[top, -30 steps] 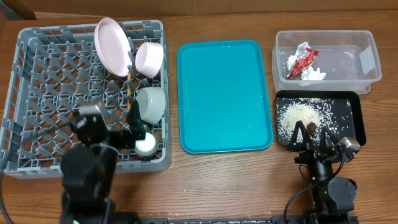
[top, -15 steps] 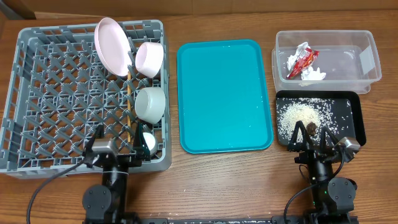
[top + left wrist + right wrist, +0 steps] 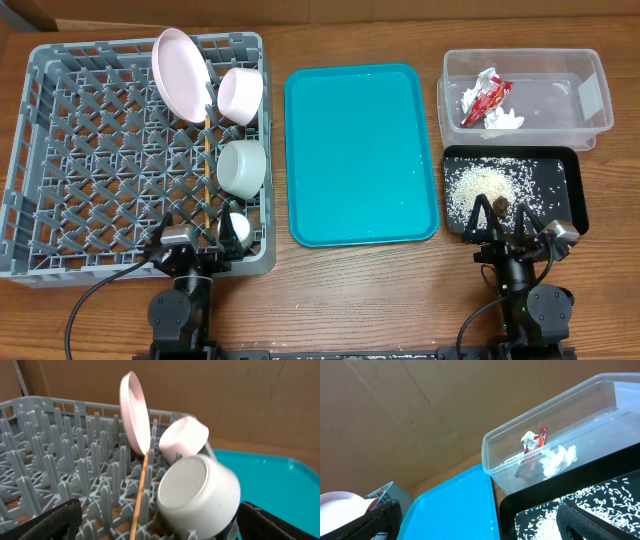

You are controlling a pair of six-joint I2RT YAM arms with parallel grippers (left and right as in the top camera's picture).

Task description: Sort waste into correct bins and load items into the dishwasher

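Left gripper (image 3: 197,243) is parked at the near edge of the grey dish rack (image 3: 60,150), fingers spread wide, nothing held. Right gripper (image 3: 511,231) is parked at the near edge of the black tray (image 3: 573,190), fingers spread wide, nothing held. Racked along the right side: plate (image 3: 176,75) on edge, 2 bowls (image 3: 241,94) (image 3: 242,166), chopsticks (image 3: 207,170), small cup (image 3: 236,229) nearest the left fingers. Red wrapper (image 3: 487,95) and white tissue (image 3: 505,120) are seen in the clear tub (image 3: 595,95). Rice (image 3: 478,189) and the brown lump (image 3: 500,205) are seen on the black tray. The teal tray (image 3: 362,150) sits mid-counter (image 3: 350,290) between rack and bins.
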